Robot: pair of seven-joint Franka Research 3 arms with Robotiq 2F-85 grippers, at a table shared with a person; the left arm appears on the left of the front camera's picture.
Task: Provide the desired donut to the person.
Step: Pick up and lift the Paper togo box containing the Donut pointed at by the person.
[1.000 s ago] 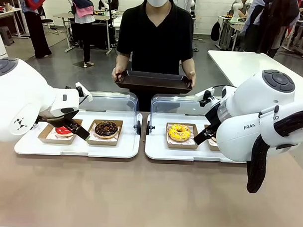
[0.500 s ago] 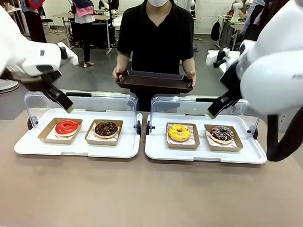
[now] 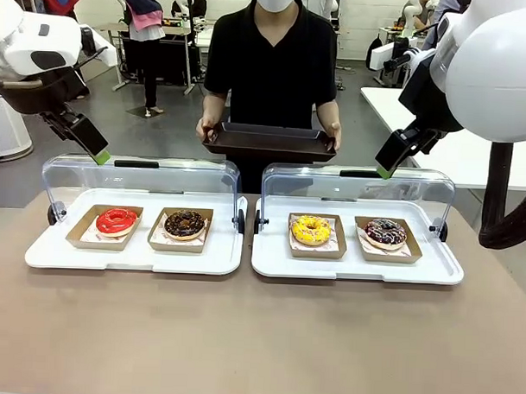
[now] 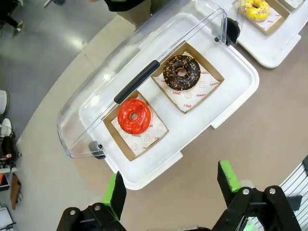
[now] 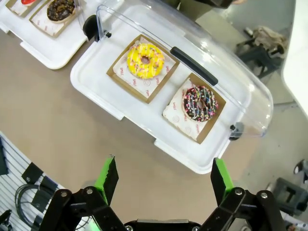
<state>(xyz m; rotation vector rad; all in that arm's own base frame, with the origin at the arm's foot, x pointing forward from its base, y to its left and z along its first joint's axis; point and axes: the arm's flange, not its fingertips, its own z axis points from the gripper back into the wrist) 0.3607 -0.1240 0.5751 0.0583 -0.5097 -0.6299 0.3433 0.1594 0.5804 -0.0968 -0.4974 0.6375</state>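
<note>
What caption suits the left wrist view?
Open left pincer above white plastic tray with red ring donut and chocolate ring donut.

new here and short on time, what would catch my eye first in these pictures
A row of four stands out: red donut and chocolate donut on the left white tray, yellow donut and sprinkled donut on the right white tray. Across the table the person holds out a dark tray. The left gripper and right gripper hang open above the trays.
</note>
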